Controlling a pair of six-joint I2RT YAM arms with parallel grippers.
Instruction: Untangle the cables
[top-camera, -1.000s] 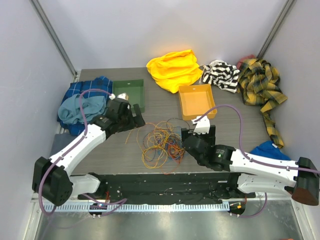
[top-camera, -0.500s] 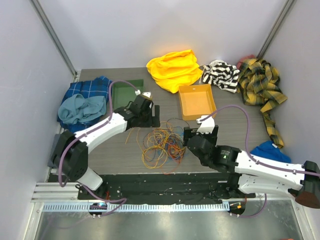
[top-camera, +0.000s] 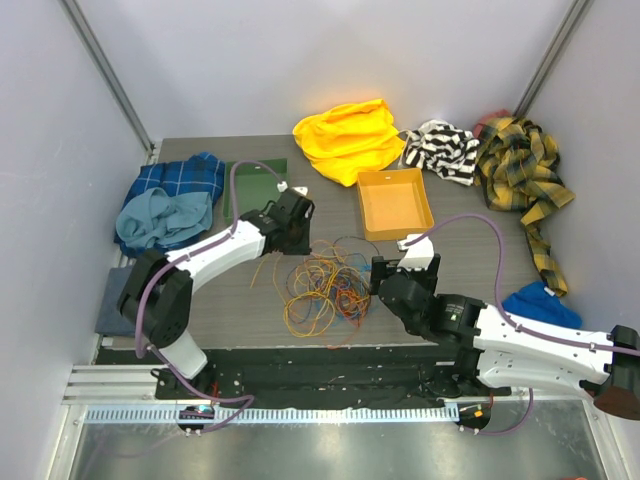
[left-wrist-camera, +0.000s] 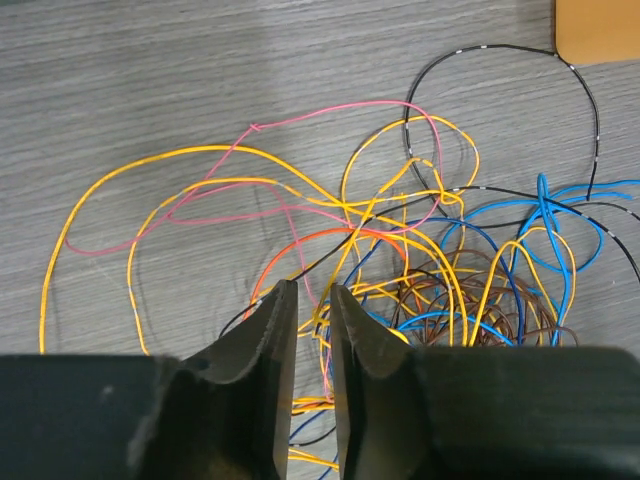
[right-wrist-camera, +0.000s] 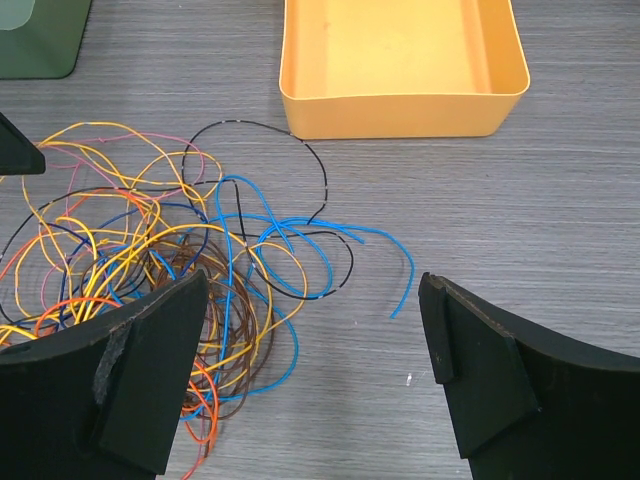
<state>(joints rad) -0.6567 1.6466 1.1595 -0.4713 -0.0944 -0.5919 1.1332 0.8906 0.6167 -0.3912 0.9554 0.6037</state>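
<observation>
The cables (top-camera: 320, 285) lie in a loose tangle at the table's near middle: mostly yellow and orange, with blue, brown, pink and black strands. In the left wrist view the cables (left-wrist-camera: 420, 260) spread ahead of my left gripper (left-wrist-camera: 310, 290). Its jaws stand nearly together with a narrow gap, and yellow and pink strands run through that gap; whether they are pinched I cannot tell. My left gripper (top-camera: 298, 240) sits at the tangle's far left edge. My right gripper (right-wrist-camera: 313, 280) is wide open just right of the cables (right-wrist-camera: 150, 250), over bare table beside a loose blue end. From above, my right gripper (top-camera: 378, 272) is at the tangle's right.
An orange tray (top-camera: 364, 205) stands behind the tangle, its wall (right-wrist-camera: 400, 110) close ahead of the right gripper. A green tray (top-camera: 252, 178) is at the back left. Blue clothes (top-camera: 165, 205), a yellow cloth (top-camera: 348, 140), a striped cloth (top-camera: 440, 150) and a plaid cloth (top-camera: 520, 170) ring the table.
My left arm swung right and down to the tangle's edge, and its jaws closed from wide open to a narrow gap. The right arm shifted slightly right, still open.
</observation>
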